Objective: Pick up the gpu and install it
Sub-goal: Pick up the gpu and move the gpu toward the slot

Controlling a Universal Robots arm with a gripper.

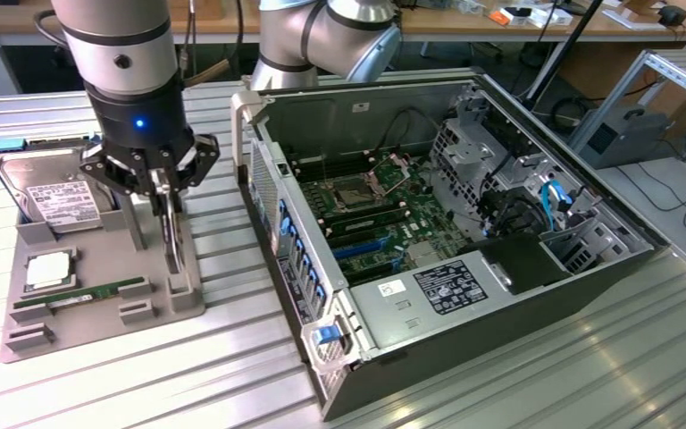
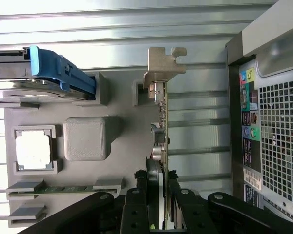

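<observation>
One arm is at work, and we see its gripper [image 1: 162,192] straight above the gpu [image 1: 172,239]. The gpu hangs on edge from the gripper over the grey tray [image 1: 104,315], on the tray's side nearest the case [image 1: 498,357].

From the wrist view the card runs edge-on away from the gripper. Its long axis lines up with the gap between the fingers [image 2: 139,200], and the silver bracket [image 2: 163,63] is at its far end. The fingers lie against opposite faces, so we judge them to be pinching the gpu, which is already lifted out of its slot.

The open case lies just beside the tray, to the exterior view's right, with its board [image 1: 373,210] exposed. A drive [image 1: 51,192] and a RAM stick [image 1: 87,293] sit on the tray, well apart from the card. Everything else rests on a slatted metal table [image 1: 581,384].
</observation>
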